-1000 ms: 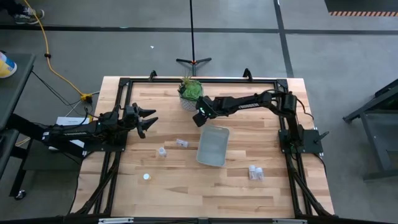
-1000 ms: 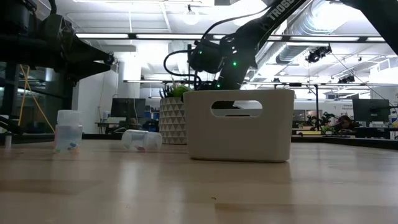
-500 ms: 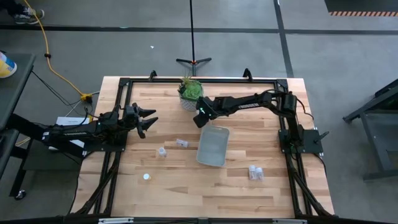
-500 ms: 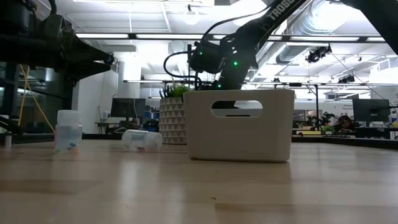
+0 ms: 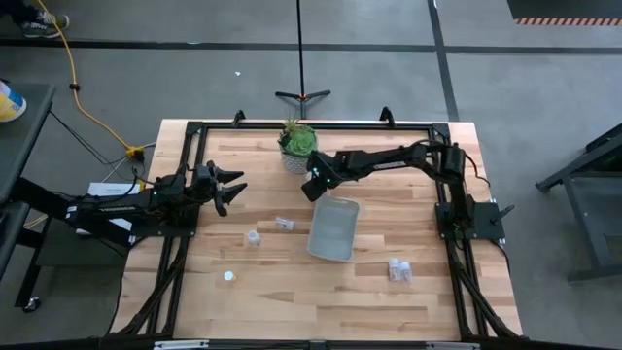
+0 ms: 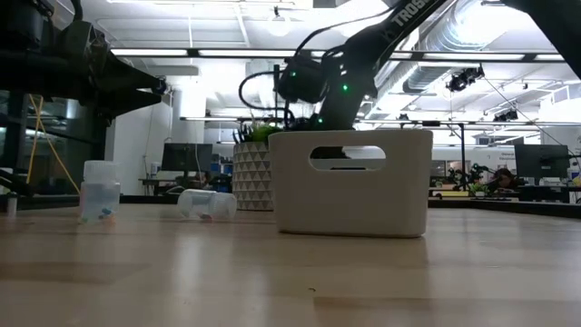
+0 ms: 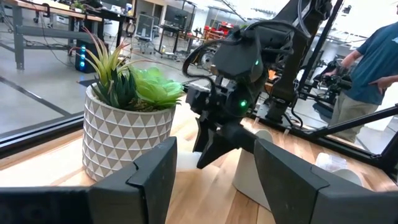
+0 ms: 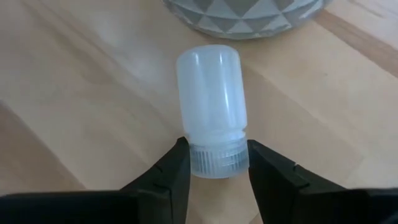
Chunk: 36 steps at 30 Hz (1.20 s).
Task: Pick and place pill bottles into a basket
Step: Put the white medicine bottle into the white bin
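My right gripper (image 5: 313, 187) is by the plant pot (image 5: 296, 146), just beyond the far left corner of the pale basket (image 5: 332, 227), and is shut on a whitish pill bottle (image 8: 211, 87). That bottle also shows white at table level in the left wrist view (image 7: 184, 163). My left gripper (image 5: 236, 190) is open and empty at the table's left. Two bottles (image 5: 284, 224) (image 5: 254, 237) lie left of the basket, one (image 5: 229, 276) sits near the front left, and a pair (image 5: 398, 269) lies to the right. My right gripper pinches the bottle's ribbed white cap (image 8: 214, 157) between its two fingers (image 8: 177, 163), one on each side. The fingers slant down from the table's right. The bottle's body reaches out past the fingertips toward the pot's base (image 8: 249, 15). It is low at the table; whether it rests on it I cannot tell.
The white patterned pot with the green plant (image 7: 124, 134) stands right beside the held bottle. The basket's wall (image 6: 349, 182) hides the fingertips in the low view. A person in a blue shirt (image 7: 373, 62) stands beyond the table. Bare wood lies along the near edge.
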{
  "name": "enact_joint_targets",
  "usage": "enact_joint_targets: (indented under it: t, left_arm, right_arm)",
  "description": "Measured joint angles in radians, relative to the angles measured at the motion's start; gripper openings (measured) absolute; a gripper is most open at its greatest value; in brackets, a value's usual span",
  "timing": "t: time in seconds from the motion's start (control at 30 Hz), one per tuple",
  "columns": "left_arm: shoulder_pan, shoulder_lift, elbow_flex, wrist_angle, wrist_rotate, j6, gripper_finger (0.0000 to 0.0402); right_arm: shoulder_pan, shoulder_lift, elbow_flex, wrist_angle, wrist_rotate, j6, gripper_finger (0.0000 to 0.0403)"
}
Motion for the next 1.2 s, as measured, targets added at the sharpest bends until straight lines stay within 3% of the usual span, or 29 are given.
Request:
enact_joint_targets:
  t: [0.33, 0.57, 0.8, 0.93, 1.2]
  left_arm:
    - [0.0, 0.0, 0.0, 0.0, 0.0, 0.0, 0.025]
    - [0.0, 0.0, 0.0, 0.0, 0.0, 0.0, 0.025]
    - [0.0, 0.0, 0.0, 0.0, 0.0, 0.0, 0.025]
    - [0.0, 0.0, 0.0, 0.0, 0.0, 0.0, 0.025]
    - [0.0, 0.0, 0.0, 0.0, -0.001, 0.0, 0.025]
  right_arm:
    - [0.02, -0.104, 0.0, -0.006, -0.052, -0.026, 0.0129]
    - [0.07, -0.232, 0.0, -0.012, -0.013, -0.083, 0.013]
    - [0.167, -0.331, 0.0, -0.232, 0.033, -0.215, 0.013]
    - [0.239, -0.347, 0.0, -0.284, 0.058, -0.294, 0.0133]
    - [0.316, -0.289, 0.0, -0.353, 0.095, -0.296, 0.0133]
